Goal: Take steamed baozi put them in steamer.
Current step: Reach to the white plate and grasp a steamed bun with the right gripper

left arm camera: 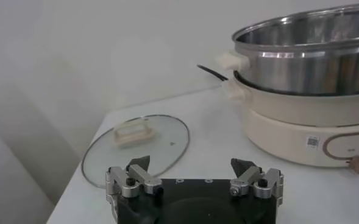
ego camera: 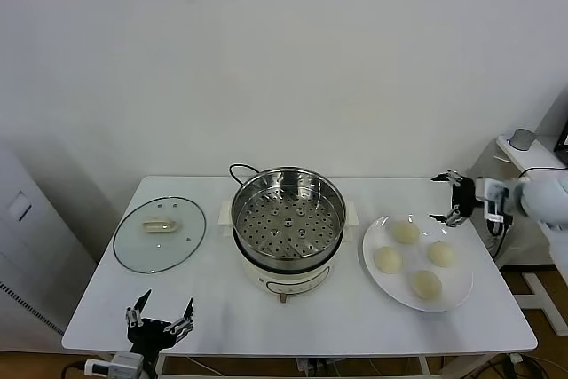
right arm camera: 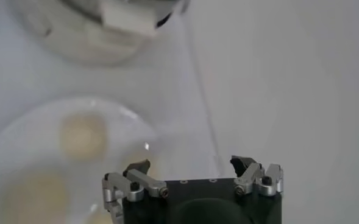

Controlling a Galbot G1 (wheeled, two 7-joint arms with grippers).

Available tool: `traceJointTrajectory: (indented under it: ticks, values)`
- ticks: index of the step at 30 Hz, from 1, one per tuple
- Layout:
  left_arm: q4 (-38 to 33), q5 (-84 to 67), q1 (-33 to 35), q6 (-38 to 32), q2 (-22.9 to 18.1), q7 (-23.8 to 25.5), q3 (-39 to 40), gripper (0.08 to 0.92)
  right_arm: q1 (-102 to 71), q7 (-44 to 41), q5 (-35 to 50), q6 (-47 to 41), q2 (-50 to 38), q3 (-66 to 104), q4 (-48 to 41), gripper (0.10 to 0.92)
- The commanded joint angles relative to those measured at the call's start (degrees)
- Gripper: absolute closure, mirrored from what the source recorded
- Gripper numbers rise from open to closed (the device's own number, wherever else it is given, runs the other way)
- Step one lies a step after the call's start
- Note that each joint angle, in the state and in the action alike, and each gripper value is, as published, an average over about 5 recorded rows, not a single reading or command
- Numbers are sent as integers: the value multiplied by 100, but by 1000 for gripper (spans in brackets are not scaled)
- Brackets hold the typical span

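Observation:
Several pale steamed baozi lie on a white plate (ego camera: pixel 414 257) at the table's right; the farthest (ego camera: pixel 406 232) and the nearest (ego camera: pixel 427 284) show plainly. The steel steamer (ego camera: pixel 287 219) stands mid-table on its white base, its perforated basket bare. My right gripper (ego camera: pixel 451 199) hovers open just beyond the plate's far right rim, holding nothing. From its wrist view that gripper (right arm camera: pixel 191 164) looks down on several baozi (right arm camera: pixel 81 135) and the plate (right arm camera: pixel 133 125). My left gripper (ego camera: pixel 160 319) hangs open and idle at the table's front left, and its wrist view shows the gripper (left arm camera: pixel 191 164) and the steamer (left arm camera: pixel 307 55).
A round glass lid (ego camera: pixel 160 233) lies flat on the table left of the steamer, also seen as the lid (left arm camera: pixel 136 146) ahead of the left gripper. A black cord (ego camera: pixel 240 169) loops behind the pot. A white cabinet (ego camera: pixel 27 246) stands left of the table, a shelf (ego camera: pixel 524 153) right.

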Motion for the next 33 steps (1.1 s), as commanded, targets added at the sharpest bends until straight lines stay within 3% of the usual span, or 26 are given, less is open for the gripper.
traceJointTrajectory:
  ticks: [1, 11, 33]
  values:
    - [-3, -3, 26, -35, -73, -5, -51, 177, 1271, -448, -1106, 335, 467, -1514, -1277, 203]
    - [-19, -31, 103, -31, -76, 5, -224, 177, 573, -123, -1291, 346, 1543, -755, -1949, 203]
    - [26, -17, 137, -46, -77, 27, -251, 177, 371, 635, -1510, 322, 1950, -411, -2577, 203]
